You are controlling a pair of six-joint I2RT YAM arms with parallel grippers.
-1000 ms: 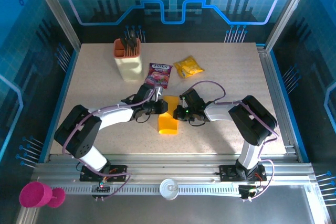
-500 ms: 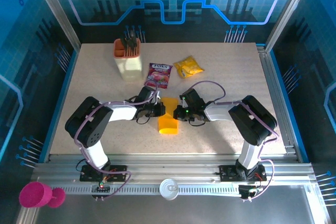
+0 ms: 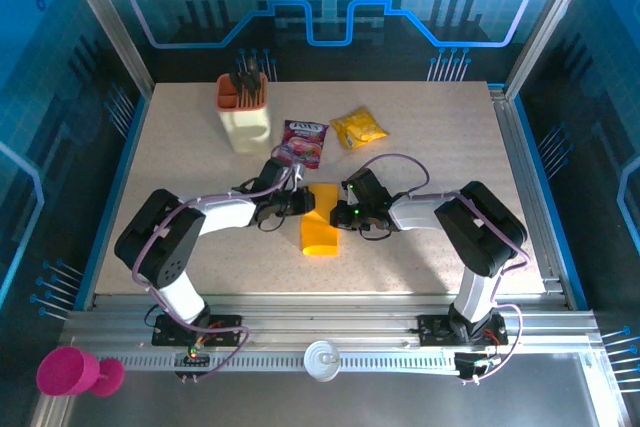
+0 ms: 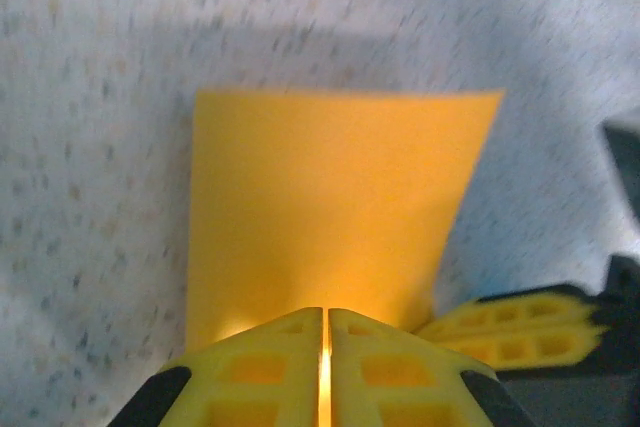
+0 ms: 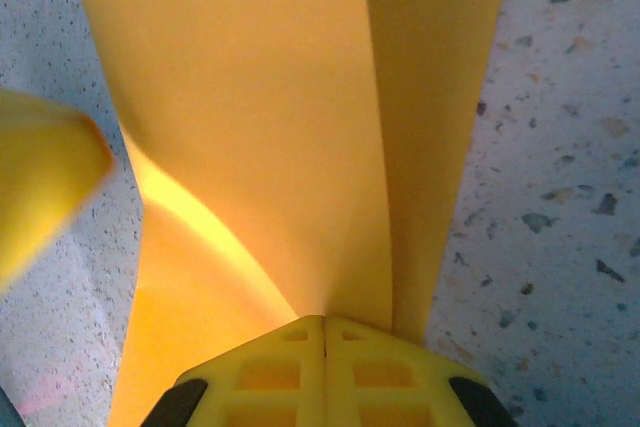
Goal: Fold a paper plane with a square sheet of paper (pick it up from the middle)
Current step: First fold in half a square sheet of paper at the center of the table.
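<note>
Reaching in from both sides, the left gripper and the right gripper meet in the middle of the table, but only the right one is clenched on the paper. From above, the paper is creased into a narrow orange-yellow strip. Its long axis runs near to far, with the far end leaning a touch to the right. That far end sits between the two grippers, while the near end points back toward the arm bases and lies on the table. On the left wrist camera the yellow fingers are pressed together with just a sliver of orange in the slit, and the paper stretches away as a broad flat panel. The right wrist camera shows its own jaws closed on the paper, with a long fold line running straight away from the fingertips. Over at the far left stands the beige holder, upright, with dark utensils sticking up out of its orange top. Beside it lies a purple packet, then a yellow packet, both well clear of the paper. Off the table at the near left sits a pink cup — what is inside it cannot be made out.
</note>
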